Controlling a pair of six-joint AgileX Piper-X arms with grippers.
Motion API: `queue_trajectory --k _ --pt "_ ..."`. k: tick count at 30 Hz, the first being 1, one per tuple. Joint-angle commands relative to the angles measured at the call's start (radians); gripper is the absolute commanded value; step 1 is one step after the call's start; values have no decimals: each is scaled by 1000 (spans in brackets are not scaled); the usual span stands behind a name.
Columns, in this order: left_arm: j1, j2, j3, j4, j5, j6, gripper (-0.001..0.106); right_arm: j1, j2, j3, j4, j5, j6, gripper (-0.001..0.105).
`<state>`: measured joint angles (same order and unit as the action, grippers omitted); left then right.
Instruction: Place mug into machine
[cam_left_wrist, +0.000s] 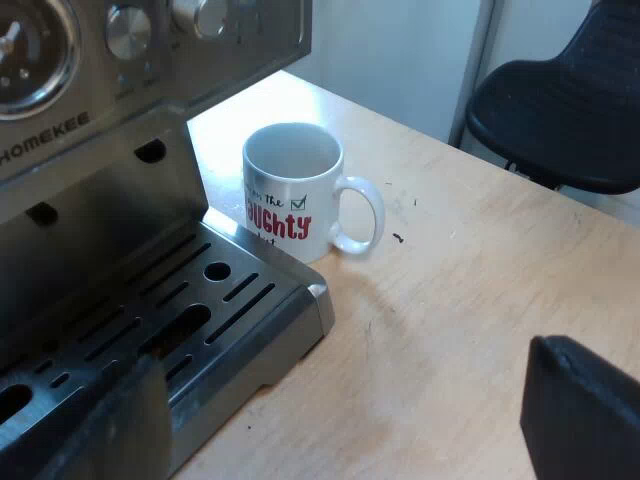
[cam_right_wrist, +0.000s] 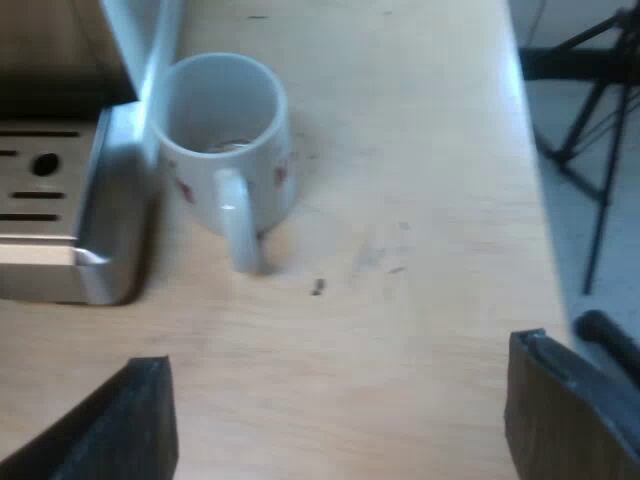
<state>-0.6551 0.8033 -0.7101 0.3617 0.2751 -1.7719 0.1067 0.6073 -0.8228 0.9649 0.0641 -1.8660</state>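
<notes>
The espresso machine (cam_left_wrist: 90, 190) is cut off above its dials. Its drip tray (cam_left_wrist: 215, 300) hides the lower lettering on the white mug (cam_left_wrist: 295, 190), which stands upright on the counter (cam_left_wrist: 480, 280) just beside the tray's corner. The left claw (cam_left_wrist: 345, 400) and right claw (cam_right_wrist: 340, 400) both gape wide, empty, clear of the mug.

The mug (cam_left_wrist: 292, 190) is white with red and black lettering. The espresso machine (cam_left_wrist: 110, 215) is silver, the worktop (cam_left_wrist: 470, 300) pale wood.
</notes>
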Motion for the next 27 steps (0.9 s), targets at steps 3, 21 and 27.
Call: queue_trajectory --k 3,21,27 --pt "-5 -1 -8 -25 -13 -12 73 56 28 43 -124 15 92 69" --pt "-5 -1 -8 -26 -10 -12 73 68 31 508 -707 -77 141 69" --pt "-5 -1 -8 -26 -10 -12 73 68 31 641 -936 -77 137 69"
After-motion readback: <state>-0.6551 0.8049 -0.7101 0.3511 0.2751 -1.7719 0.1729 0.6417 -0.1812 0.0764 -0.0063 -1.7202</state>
